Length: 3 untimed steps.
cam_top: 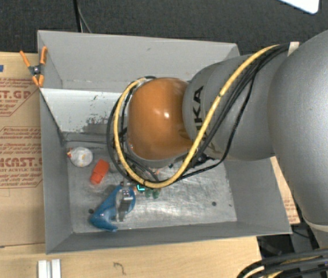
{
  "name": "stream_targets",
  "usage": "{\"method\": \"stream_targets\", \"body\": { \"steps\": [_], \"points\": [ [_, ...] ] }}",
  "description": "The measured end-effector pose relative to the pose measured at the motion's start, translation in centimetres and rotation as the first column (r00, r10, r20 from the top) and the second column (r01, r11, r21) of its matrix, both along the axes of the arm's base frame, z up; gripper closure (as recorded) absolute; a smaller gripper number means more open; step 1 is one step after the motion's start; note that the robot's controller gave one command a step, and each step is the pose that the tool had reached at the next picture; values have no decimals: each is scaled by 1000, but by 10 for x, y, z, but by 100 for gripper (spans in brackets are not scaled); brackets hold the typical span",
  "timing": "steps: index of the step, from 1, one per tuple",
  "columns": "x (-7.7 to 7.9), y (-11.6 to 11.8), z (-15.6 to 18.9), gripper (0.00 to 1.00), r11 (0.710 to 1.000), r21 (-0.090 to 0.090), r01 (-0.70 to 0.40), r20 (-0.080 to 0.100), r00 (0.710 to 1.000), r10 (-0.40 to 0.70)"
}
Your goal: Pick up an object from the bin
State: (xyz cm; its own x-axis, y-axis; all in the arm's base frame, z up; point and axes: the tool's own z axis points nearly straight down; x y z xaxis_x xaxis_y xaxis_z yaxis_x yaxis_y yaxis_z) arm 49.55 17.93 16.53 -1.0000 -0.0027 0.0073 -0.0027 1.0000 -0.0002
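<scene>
My gripper (127,202) reaches down from under the arm's orange dome to the front left of the bin floor. Its tip is at the right end of a blue curved plastic thing (105,214) that lies near the front wall; whether it holds that thing I cannot tell. A small orange-red block (99,172) lies a little to the left and further back. Beyond that, by the left wall, sits a whitish round thing with an orange end (80,156).
The arm, with its orange dome and looped yellow and black cables, covers the middle and back of the bin. Bare scuffed bin floor shows at the front right.
</scene>
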Motion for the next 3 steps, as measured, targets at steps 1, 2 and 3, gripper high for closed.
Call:
{"method": "stream_targets", "body": {
  "steps": [1,2,3],
  "points": [
    [2,-1,4,0,1000,2,2,7,1000,-2],
    [-14,-13,-86,100,1000,9,-9,6,1000,9],
    [-14,-13,-86,100,1000,9,-9,6,1000,9]
  ]
}}
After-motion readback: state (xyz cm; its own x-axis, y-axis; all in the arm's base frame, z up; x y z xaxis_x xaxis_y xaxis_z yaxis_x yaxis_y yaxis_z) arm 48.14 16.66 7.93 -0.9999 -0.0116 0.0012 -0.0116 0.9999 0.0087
